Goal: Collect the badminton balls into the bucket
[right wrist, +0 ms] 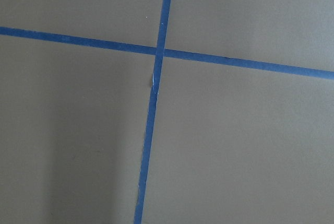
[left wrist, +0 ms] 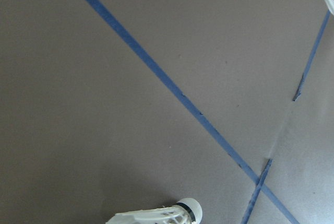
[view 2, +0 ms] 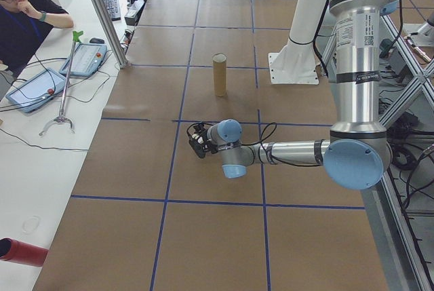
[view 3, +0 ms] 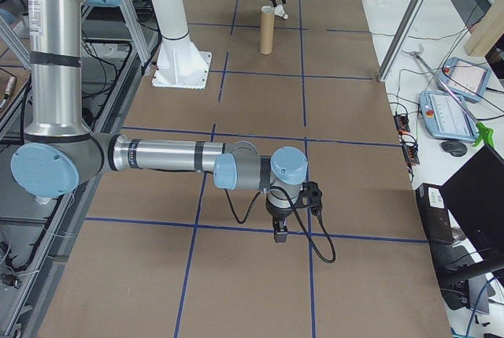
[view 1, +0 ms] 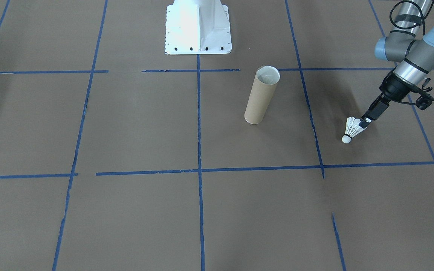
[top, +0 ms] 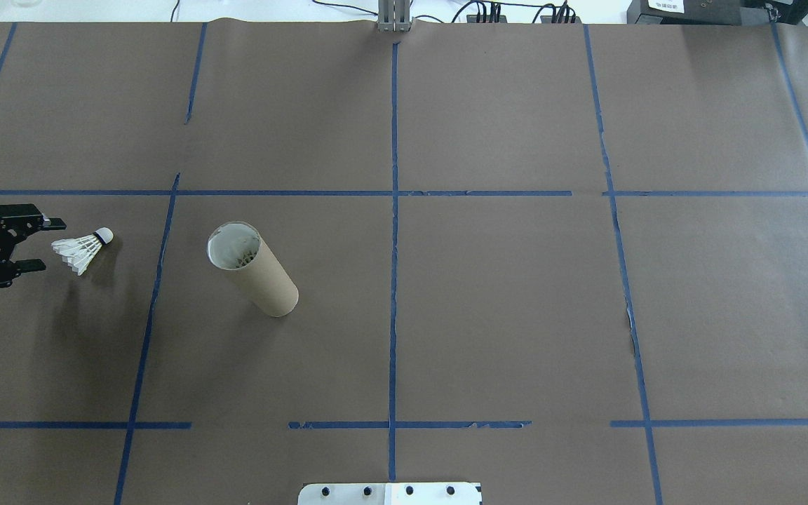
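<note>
I count one shuttlecock [top: 83, 251] near the counter's [top: 488, 315] left edge, my left gripper [top: 38, 245] apart around its feathers, one tube [top: 253, 268] upright nearby, right gripper [view 3: 279, 235] empty.

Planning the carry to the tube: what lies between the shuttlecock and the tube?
In the overhead view, only bare brown paper and one blue tape line lie between the shuttlecock and the tube.

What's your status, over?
Left gripper open at shuttlecock feathers, no grip. Right gripper: empty. Tube upright, mouth clear. Path unobstructed.
</note>
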